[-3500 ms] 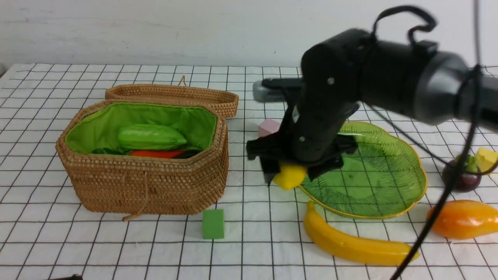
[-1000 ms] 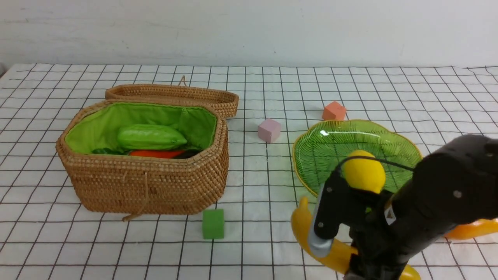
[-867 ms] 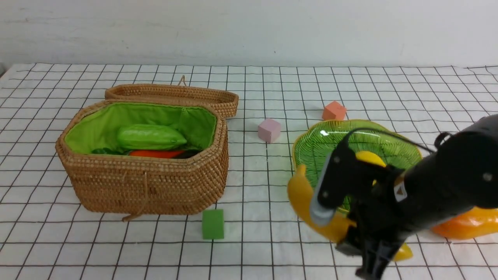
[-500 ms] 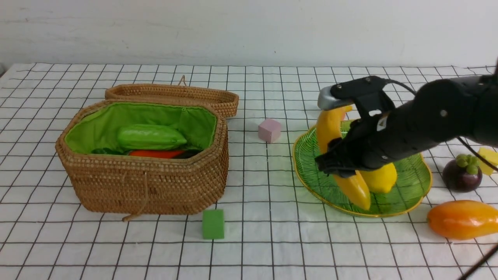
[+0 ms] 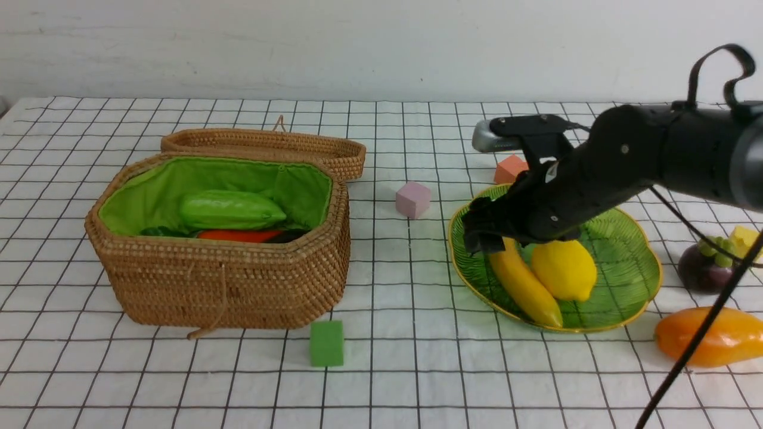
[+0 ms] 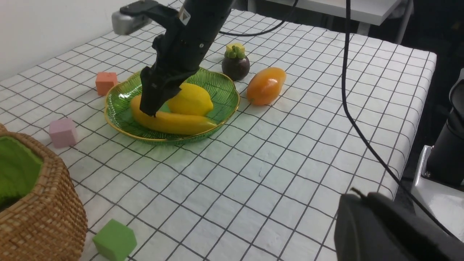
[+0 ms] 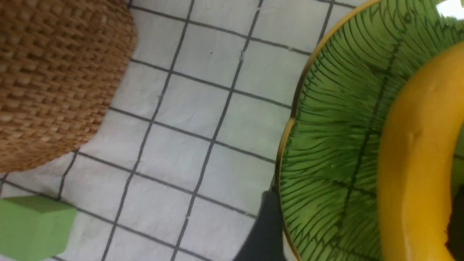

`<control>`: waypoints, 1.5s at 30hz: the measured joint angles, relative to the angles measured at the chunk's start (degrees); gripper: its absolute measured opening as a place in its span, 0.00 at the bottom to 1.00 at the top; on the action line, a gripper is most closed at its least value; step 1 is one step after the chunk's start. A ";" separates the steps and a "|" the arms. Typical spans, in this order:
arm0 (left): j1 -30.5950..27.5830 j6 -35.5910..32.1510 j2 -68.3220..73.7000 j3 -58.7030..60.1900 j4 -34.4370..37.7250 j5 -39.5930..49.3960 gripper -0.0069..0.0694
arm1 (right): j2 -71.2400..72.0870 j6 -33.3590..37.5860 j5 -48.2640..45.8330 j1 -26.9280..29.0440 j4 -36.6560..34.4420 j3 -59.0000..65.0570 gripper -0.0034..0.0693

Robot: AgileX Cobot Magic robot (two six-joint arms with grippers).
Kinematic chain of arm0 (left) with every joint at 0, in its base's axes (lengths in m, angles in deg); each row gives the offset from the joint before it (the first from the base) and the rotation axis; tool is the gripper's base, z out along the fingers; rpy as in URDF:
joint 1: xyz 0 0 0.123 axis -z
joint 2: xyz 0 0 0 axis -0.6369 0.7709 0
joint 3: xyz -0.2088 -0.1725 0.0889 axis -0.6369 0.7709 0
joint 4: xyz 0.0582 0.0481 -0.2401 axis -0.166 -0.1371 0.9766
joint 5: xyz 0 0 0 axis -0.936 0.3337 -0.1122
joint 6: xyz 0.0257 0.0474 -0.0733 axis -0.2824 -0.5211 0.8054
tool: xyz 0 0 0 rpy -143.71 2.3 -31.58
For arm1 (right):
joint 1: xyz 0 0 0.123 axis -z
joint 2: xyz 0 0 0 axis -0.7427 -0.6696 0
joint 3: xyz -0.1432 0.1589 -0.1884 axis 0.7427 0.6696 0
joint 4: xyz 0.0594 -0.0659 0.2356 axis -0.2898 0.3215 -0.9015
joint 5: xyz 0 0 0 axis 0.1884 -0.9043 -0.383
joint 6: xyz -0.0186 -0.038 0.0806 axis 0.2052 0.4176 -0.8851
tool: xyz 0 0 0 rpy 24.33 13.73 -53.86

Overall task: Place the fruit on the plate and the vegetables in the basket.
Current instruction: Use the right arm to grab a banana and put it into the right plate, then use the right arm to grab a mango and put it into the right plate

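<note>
Two fruits now lie on the plate: a moment ago the banana hung upright, pinched in the right gripper above the plate, and now it rests flat in the plate's left half, touching the lemon at the plate's middle. Its fingers stand spread around the banana's far end, one of them plainly apart from it in the right wrist view, so we judge it released. The left gripper hangs well apart from the plate, fingers pressed together. That leaves half the fruit outside: the mango just beside the plate's near right rim and the mangosteen near its right edge, with a yellow cube beside it. Well left of the plate, the basket holds the gourd and carrot; we cannot make out the eggplant clearly. The banana's near tip reaches the plate's gold rim, so we would lift away straight up rather than drag it. Bare glass remains on the plate's right half, on the side where the remaining fruit lies, and the worktop in front of the plate lies bare; the orange cube sits just behind the plate.
</note>
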 joint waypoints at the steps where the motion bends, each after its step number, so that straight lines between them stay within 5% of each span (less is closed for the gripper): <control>1: 0.00 0.00 0.00 0.00 0.00 -0.07 0.10 | 1.28 0.00 -2.35 0.00 0.59 -0.19 0.91; 5: 0.00 0.00 0.00 0.00 0.37 -2.01 0.10 | 7.41 0.00 -10.80 0.43 5.40 -0.54 0.84; 8: 0.00 0.00 0.00 0.00 1.08 -4.12 0.10 | 14.35 0.00 -18.67 2.52 13.34 2.07 0.68; 13: 0.00 0.00 0.00 0.00 1.39 -4.09 0.09 | 22.79 0.00 -20.05 9.28 18.90 13.23 0.59; 20: 0.00 0.00 0.00 0.00 2.18 -5.56 0.09 | 23.15 12.33 -16.14 18.03 16.92 19.26 0.66; 26: 0.00 0.00 0.00 0.00 2.38 -5.74 0.09 | 18.84 45.03 -15.56 18.71 12.87 19.26 0.85; 29: 0.00 0.00 0.00 0.00 2.38 -5.53 0.09 | 16.08 51.44 -15.01 18.76 13.96 19.26 0.90; 45: 0.00 0.00 0.00 0.00 2.38 -4.16 0.10 | 2.69 52.15 -6.30 18.76 21.70 18.45 0.85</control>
